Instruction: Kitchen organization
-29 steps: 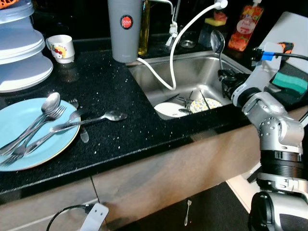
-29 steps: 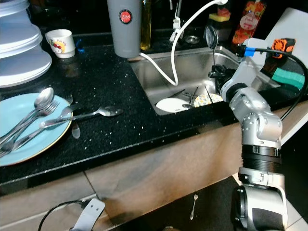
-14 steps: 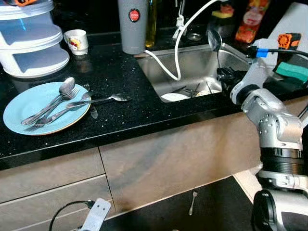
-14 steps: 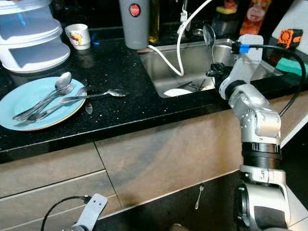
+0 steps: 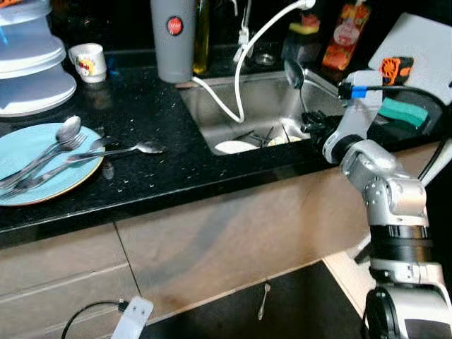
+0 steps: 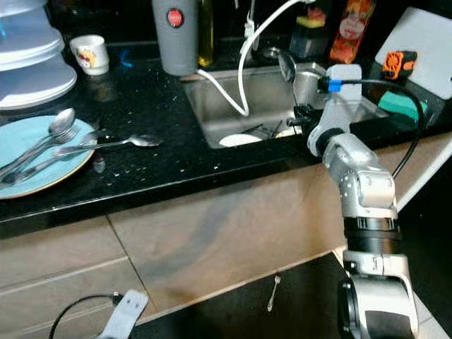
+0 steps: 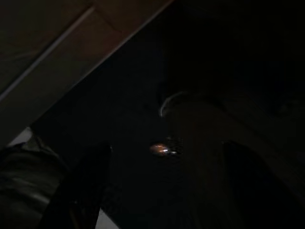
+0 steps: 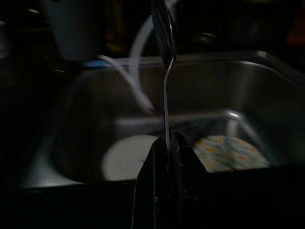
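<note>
- The right gripper is pinched shut on the thin handle of a spoon, holding it upright with the bowl well above the fingertips, over the near edge of the sink.
- The left gripper hangs in shade; I cannot tell how its fingers stand.
- To do this step well, I judge the spoon should travel far to the gripper's left, toward the blue plate that already holds cutlery; keep it vertical and clear of the white hose.
- The polished steel handle is slim and slippery, likely to pivot.
- Below the gripper lie a white dish and a patterned plate; the counter is speckled black stone.
</note>
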Controlling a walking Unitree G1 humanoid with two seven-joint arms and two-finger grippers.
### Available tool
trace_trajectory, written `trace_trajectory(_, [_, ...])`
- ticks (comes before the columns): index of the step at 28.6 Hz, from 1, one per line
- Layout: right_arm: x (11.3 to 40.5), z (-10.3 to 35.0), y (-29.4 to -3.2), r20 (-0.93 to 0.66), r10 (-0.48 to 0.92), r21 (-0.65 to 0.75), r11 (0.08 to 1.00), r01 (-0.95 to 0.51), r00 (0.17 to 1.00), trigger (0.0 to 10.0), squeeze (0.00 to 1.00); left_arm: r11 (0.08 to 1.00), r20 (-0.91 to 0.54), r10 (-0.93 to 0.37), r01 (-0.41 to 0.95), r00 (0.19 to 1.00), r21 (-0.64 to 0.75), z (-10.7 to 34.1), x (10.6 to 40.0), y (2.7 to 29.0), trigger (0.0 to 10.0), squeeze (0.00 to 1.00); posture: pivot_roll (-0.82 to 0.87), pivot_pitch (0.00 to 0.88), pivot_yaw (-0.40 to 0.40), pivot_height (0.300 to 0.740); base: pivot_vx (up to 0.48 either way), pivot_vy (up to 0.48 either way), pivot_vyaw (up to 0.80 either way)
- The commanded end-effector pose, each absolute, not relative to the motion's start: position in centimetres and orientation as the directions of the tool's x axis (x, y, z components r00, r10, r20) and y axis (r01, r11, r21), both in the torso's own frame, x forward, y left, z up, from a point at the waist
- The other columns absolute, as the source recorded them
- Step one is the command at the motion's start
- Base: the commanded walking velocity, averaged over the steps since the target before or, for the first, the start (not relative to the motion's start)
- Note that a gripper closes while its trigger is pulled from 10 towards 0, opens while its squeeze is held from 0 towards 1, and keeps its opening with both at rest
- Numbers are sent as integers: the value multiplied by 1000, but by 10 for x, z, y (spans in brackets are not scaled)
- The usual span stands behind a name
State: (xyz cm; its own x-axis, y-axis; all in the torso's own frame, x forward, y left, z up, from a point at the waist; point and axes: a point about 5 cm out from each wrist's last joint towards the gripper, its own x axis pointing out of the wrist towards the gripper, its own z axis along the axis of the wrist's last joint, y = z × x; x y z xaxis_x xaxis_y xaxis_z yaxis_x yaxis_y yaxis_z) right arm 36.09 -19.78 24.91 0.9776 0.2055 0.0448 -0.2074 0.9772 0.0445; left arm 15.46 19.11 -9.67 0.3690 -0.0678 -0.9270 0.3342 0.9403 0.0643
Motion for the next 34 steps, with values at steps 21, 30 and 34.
trace_trajectory(21, [382,253,-138,39,321,-247,921,-302,946,10000,0,945,-931,-68,322,358,55,-99,150,188,10000,0,-6,0,-63,740,0,-109,0])
trace_trajectory(30, [403,255,-109,-10,317,-417,860,-292,948,10000,0,945,-932,-73,324,355,49,-100,148,185,10000,0,17,0,-85,740,0,0,0])
trace_trajectory(34, [411,256,-106,-38,291,-524,809,-267,956,10000,0,944,-934,-77,326,350,44,-102,144,184,10000,0,30,0,-97,740,0,0,0])
